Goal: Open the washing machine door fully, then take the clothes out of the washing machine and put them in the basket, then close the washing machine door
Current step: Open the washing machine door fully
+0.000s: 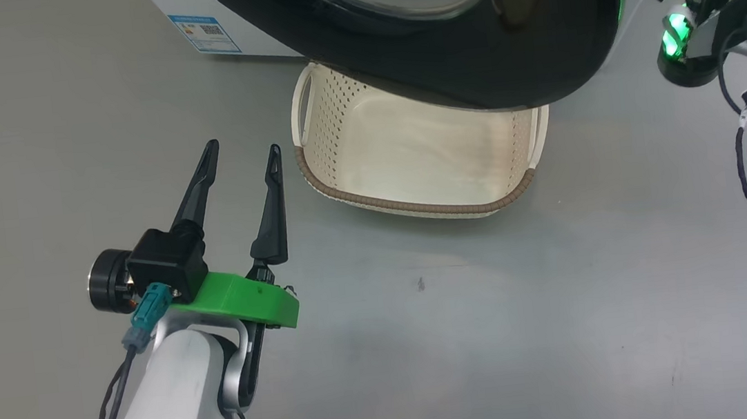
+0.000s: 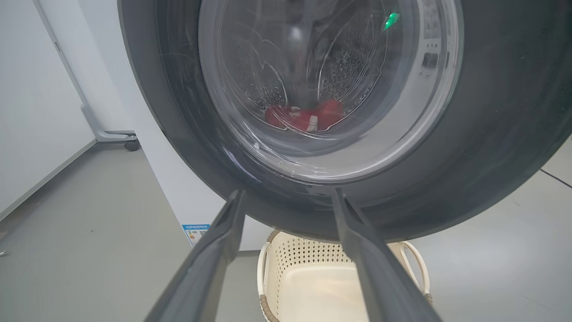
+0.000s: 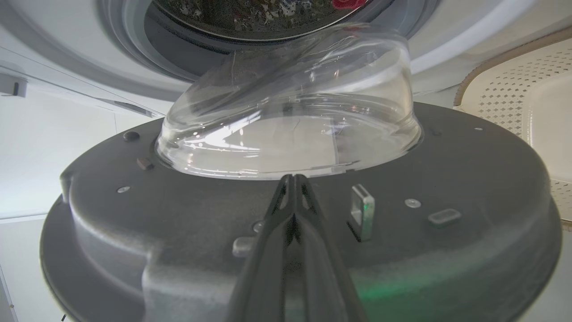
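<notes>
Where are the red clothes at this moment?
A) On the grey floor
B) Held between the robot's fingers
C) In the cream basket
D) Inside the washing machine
D: the clothes show red behind the glass of the washing machine door, and the basket looks bare inside.

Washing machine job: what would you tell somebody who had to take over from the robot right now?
Left gripper: open, empty, above the floor beside the basket.
Right gripper: shut, empty, at the inner face of the door.
Clothes: inside the washing machine.
Basket: empty, on the floor under the door.
Done: door partly open.
Left: open it fully, move clothes to basket, close door.
</notes>
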Robot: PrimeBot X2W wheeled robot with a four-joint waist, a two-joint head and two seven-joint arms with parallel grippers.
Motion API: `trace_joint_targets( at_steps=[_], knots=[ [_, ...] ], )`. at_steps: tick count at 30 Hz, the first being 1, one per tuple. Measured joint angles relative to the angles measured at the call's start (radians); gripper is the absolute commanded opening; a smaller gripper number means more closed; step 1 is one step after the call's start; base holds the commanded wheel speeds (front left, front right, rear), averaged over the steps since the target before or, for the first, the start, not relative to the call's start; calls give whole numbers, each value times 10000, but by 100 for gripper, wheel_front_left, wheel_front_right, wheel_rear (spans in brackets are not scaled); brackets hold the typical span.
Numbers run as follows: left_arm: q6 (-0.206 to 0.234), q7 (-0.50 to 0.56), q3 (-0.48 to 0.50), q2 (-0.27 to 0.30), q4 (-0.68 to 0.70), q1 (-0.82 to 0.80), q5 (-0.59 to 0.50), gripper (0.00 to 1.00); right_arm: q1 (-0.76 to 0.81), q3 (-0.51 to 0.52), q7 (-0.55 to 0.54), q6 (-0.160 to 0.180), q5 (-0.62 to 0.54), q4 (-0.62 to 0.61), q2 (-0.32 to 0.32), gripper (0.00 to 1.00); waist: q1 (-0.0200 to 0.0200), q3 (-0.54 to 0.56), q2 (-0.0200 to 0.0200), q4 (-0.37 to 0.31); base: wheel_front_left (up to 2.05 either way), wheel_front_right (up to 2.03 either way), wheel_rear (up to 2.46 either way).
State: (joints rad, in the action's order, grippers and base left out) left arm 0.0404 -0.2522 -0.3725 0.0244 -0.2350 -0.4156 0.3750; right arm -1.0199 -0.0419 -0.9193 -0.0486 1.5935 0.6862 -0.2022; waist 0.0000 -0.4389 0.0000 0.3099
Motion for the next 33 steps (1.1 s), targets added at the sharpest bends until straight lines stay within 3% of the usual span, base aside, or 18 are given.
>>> trace_joint_targets(
  at_steps=[13,33],
  knots=[
    [31,0,58,2,-345,530,-29,100,1430,-299,-418,-399,259,-94,715,0,0,901,0,125,0,0,0],
    [38,0,23,17,-813,1269,-336,100,3470,-1064,-775,-637,757,-339,1350,0,0,2203,0,684,0,0,0]
  ],
)
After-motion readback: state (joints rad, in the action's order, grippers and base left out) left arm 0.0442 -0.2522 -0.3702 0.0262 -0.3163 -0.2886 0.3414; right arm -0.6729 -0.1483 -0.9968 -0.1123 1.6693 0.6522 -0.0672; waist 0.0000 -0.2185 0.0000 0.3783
